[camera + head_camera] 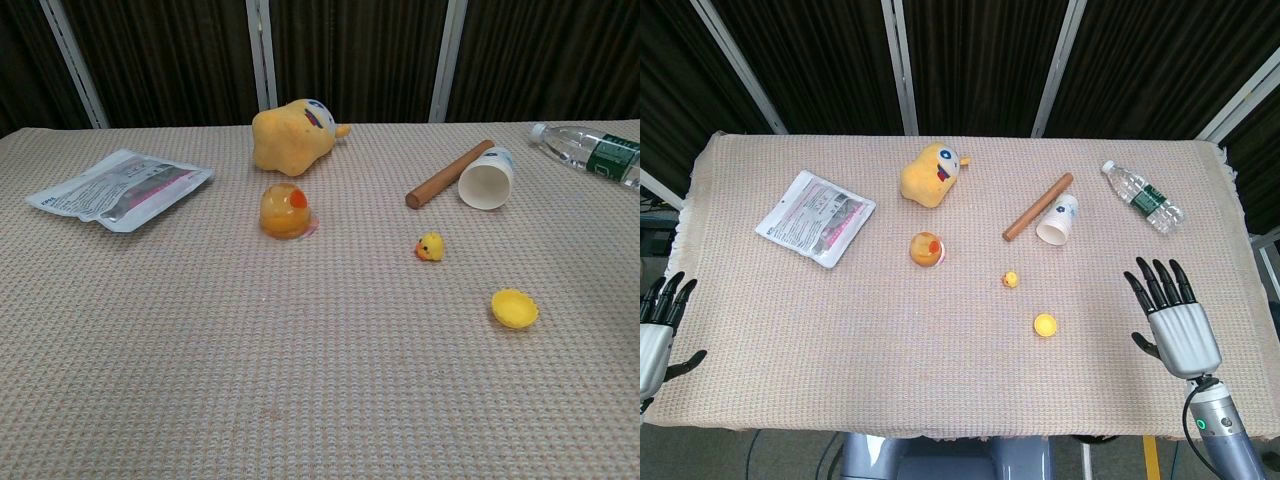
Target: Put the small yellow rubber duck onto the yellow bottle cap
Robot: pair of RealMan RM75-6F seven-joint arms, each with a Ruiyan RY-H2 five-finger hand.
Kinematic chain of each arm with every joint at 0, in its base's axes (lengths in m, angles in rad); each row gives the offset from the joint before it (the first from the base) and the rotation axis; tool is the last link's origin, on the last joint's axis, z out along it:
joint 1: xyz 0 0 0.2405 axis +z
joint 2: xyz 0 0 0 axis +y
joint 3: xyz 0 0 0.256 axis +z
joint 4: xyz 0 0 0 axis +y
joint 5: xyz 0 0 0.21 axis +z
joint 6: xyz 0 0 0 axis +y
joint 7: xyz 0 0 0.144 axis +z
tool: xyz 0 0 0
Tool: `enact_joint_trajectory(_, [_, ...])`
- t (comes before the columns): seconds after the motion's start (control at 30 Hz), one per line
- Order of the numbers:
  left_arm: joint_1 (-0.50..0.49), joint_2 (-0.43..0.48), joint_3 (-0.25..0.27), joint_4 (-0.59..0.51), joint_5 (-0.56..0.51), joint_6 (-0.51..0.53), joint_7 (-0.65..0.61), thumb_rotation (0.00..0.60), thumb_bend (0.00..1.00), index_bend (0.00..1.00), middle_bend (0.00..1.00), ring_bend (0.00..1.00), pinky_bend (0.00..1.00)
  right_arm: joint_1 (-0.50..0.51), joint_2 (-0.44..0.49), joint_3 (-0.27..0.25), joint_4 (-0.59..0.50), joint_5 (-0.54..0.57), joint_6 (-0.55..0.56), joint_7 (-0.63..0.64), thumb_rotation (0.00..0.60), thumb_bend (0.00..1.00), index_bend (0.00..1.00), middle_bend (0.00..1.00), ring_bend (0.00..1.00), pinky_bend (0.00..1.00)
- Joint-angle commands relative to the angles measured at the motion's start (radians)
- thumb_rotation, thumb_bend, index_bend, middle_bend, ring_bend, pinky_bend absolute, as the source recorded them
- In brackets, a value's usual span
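A small yellow rubber duck [1010, 279] [430, 246] stands on the woven cloth right of centre. The yellow bottle cap [1044, 324] [514, 307] lies open side up a short way to the duck's front right, apart from it. In the head view my right hand [1170, 318] hovers over the table's front right, fingers spread and empty, well right of the cap. At the front left edge, my left hand [656, 330] is off the cloth, fingers apart, holding nothing. The chest view shows neither hand.
A plush yellow toy [931, 173], a clear orange dome [926, 249], a foil packet [816, 217], a wooden rod [1037, 206], a tipped paper cup [1058, 220] and a water bottle [1143, 197] lie across the back half of the table [840, 330].
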Motion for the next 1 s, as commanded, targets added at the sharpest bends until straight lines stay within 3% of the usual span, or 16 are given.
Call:
enact_joint_trajectory(0.03, [0.000, 0.000, -0.001, 0.000, -0.003, -0.001, -0.004, 0.600, 0.00, 0.00, 0.00, 0.00, 0.19, 0.001, 0.004, -0.003, -0.007, 0.003, -0.009, 0.002, 0.600, 0.04, 0.05, 0.00, 0.00, 0.00])
enact_joint_trajectory(0.37, [-0.001, 0.002, -0.004, -0.002, -0.004, 0.000, 0.006, 0.600, 0.00, 0.00, 0.00, 0.00, 0.19, 0.025, 0.008, -0.021, -0.057, -0.008, -0.070, 0.003, 0.600, 0.04, 0.07, 0.00, 0.00, 0.00])
enact_joint_trajectory(0.5, [-0.002, 0.001, -0.005, -0.004, -0.004, -0.001, 0.009, 0.600, 0.00, 0.00, 0.00, 0.00, 0.19, 0.067, -0.024, 0.005, -0.086, 0.000, -0.118, -0.048, 0.600, 0.04, 0.08, 0.00, 0.00, 0.00])
enact_joint_trajectory(0.73, [-0.004, 0.000, -0.003, -0.002, 0.002, -0.002, 0.002, 0.600, 0.00, 0.00, 0.00, 0.00, 0.19, 0.170, -0.176, 0.093, -0.079, 0.098, -0.227, -0.145, 0.600, 0.04, 0.13, 0.00, 0.00, 0.00])
enact_joint_trajectory(1.0, [-0.004, -0.002, 0.000, 0.007, 0.007, -0.004, -0.017, 0.600, 0.00, 0.00, 0.00, 0.00, 0.19, 0.273, -0.361, 0.172, 0.050, 0.251, -0.336, -0.164, 0.600, 0.05, 0.16, 0.00, 0.00, 0.00])
